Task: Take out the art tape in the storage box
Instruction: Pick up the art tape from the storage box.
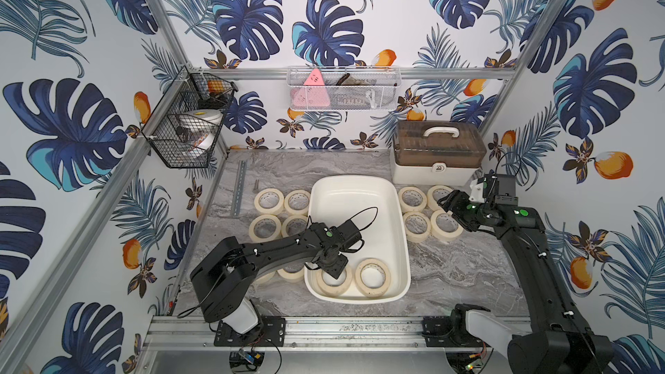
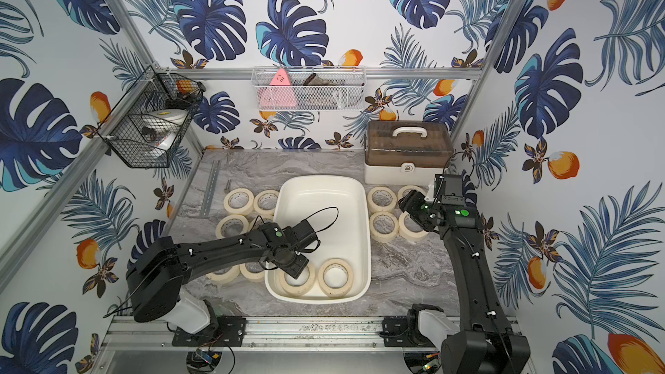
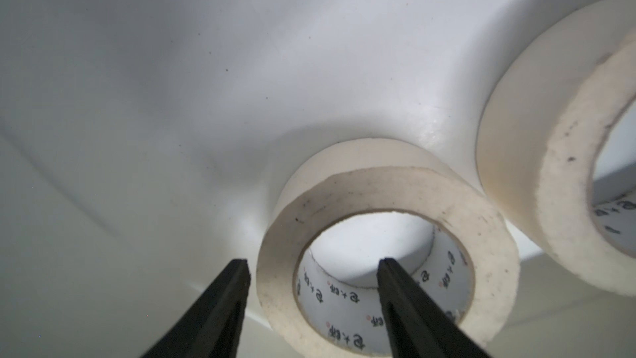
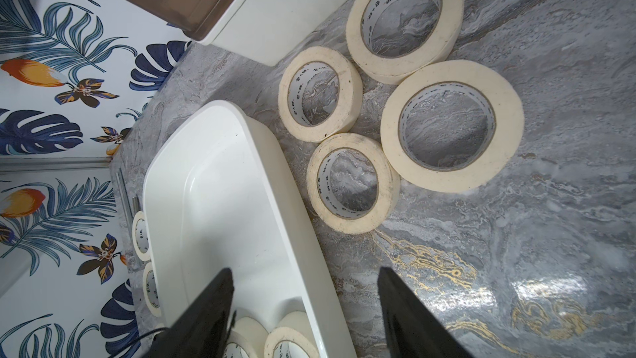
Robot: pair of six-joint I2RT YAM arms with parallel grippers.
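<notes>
**Left claw astride an art tape roll**

It stands open, 1 finger inside the hole and 1 outside the wall. The roll lies flat in the storage box. It looks like a light, stiff ring, so I'd pinch that wall. The right claw hangs open and empty above the tabletop.

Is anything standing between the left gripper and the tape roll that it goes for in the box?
Nothing visible does. The left gripper straddles the wall of the tape roll in the storage box, one finger outside, one in the hole. A second roll lies close beside, clear of both fingers.
</notes>
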